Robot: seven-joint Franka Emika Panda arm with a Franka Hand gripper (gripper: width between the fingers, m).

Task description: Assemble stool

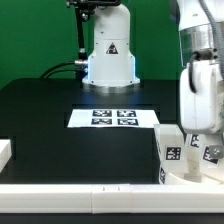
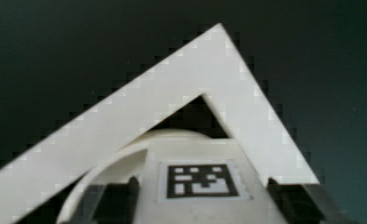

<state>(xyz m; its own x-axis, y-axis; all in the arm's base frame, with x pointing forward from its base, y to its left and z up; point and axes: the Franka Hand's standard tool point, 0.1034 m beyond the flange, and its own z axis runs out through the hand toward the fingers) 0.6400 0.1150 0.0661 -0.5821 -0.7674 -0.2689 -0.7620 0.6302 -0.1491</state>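
In the wrist view a white stool leg (image 2: 198, 172) with a square tag on its face sits between my two dark fingers (image 2: 105, 203). My gripper (image 2: 201, 206) is shut on it. Beyond the leg, two white rails meet in a pointed corner (image 2: 212, 60) over the black table. In the exterior view my gripper (image 1: 197, 132) hangs low at the exterior view's right, near the front edge. White tagged stool parts show at its left (image 1: 172, 155) and beneath it. I cannot tell there which part is held. The curved edge of a white seat disc shows in both views.
The marker board (image 1: 115, 117) lies in the middle of the black table. The robot base (image 1: 108, 55) stands behind it. A white rail (image 1: 80, 190) runs along the front edge, and a white block (image 1: 5, 152) sits at the exterior view's left.
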